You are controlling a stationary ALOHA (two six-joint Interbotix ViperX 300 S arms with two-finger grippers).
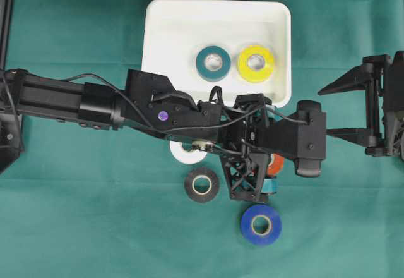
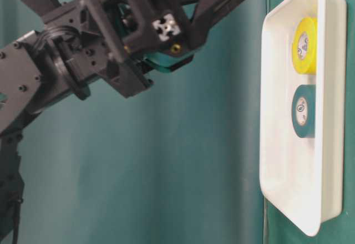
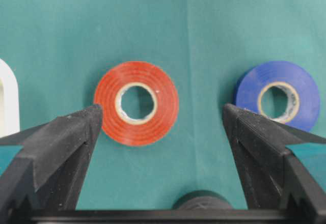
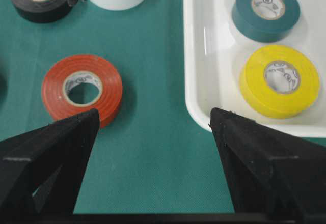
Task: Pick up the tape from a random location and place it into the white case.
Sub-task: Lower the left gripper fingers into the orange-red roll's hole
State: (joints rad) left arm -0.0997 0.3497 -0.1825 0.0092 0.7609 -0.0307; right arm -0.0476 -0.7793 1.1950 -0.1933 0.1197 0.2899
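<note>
Overhead view shows the green cloth [image 1: 76, 227] under everything, and on it the white case [image 1: 158, 25], already holding a teal roll [image 1: 213, 63] and a yellow roll [image 1: 255, 64]. I have the left gripper [image 3: 162, 132] reaching across the middle, jaws spread wide and empty, with the red tape [image 3: 136, 103] lying flat between and just beyond its fingertips. The right gripper [image 4: 153, 132] waits at the side, likewise spread and empty. Loose on the cloth lie a blue roll [image 1: 261, 224], a black roll [image 1: 202, 184] and a white roll [image 1: 187, 153]. I judge the approach step in hand; next I must lower, centre on the red tape and close.
</note>
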